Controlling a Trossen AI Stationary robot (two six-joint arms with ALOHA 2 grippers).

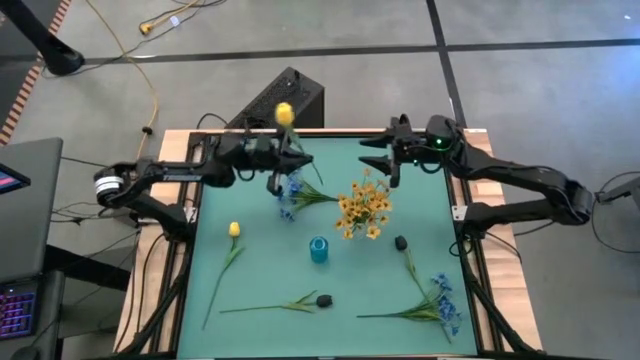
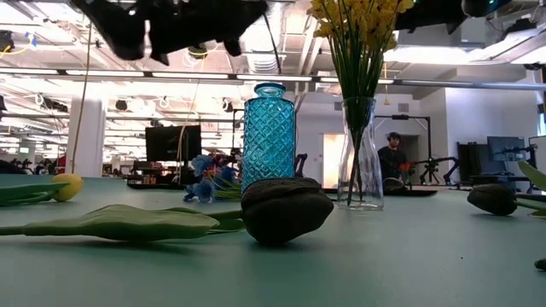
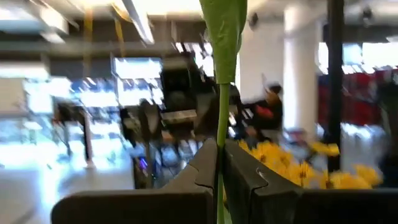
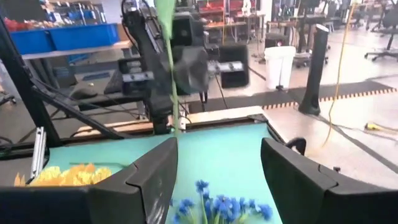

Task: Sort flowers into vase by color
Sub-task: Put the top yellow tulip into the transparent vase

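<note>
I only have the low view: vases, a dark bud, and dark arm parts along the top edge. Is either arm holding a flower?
Observer: Yes. The left arm has its jaws shut on the stem of a yellow tulip, held upright above the table's far edge.
Operator: And the right arm?
Observer: The right arm hovers at the far edge too, facing the left one. Its jaws are open and empty.
Operator: Anything lying outside my frame?
Observer: A blue spray lies flat near the table's front right corner.
</note>
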